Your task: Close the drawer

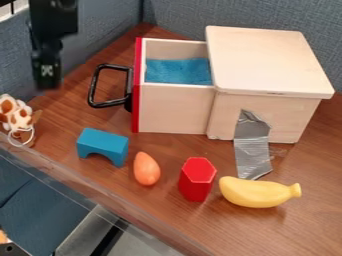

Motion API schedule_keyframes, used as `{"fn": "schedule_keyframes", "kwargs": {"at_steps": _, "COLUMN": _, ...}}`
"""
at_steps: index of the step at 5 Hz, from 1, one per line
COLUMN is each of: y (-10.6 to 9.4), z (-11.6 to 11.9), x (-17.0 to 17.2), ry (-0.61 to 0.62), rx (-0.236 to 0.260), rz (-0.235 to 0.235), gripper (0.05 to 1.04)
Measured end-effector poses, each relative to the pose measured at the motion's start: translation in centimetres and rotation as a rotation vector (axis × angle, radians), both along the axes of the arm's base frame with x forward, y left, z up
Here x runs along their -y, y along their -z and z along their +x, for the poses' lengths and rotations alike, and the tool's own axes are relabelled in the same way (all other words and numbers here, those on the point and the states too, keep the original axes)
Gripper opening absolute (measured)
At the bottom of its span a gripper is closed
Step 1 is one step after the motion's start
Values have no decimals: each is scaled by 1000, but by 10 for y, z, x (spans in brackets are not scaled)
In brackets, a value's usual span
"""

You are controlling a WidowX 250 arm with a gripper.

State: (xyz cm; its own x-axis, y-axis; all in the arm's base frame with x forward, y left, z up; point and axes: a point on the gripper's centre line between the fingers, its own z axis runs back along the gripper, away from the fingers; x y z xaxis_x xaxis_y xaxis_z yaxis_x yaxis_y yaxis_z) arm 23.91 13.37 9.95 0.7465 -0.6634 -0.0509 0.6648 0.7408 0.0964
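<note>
"Where's the drawer (172,107)?"

"Upper centre of the frame, standing open from its wooden box (267,57) (blue cloth (177,71) inside), its black handle (95,86) pointing left."

"And the gripper (47,80)?"

"Pictured upper left, hanging to the left of the handle, apart from it in the frame; whether released or clenched, I cannot tell."

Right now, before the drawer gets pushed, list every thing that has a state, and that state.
Drawer: open, pulled out of the box
Tape: stuck to the box, running down to the table
Red block: upright
Blue arch: standing, hollow side down
Banana: lying down
Tool: raised
</note>
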Motion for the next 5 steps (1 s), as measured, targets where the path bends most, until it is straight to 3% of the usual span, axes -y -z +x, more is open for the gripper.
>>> {"fn": "schedule_keyframes", "kwargs": {"at_steps": 2, "y": 29, "z": 15, "x": -2, "ry": 94, "rx": 68, "rz": 24, "gripper": 1000}}
{"fn": "schedule_keyframes", "kwargs": {"at_steps": 3, "y": 41, "z": 19, "x": -6, "ry": 101, "rx": 51, "rz": 30, "gripper": 1000}}
{"fn": "schedule_keyframes", "kwargs": {"at_steps": 5, "y": 45, "z": 38, "x": -28, "ry": 28, "rx": 56, "rz": 47, "gripper": 1000}}
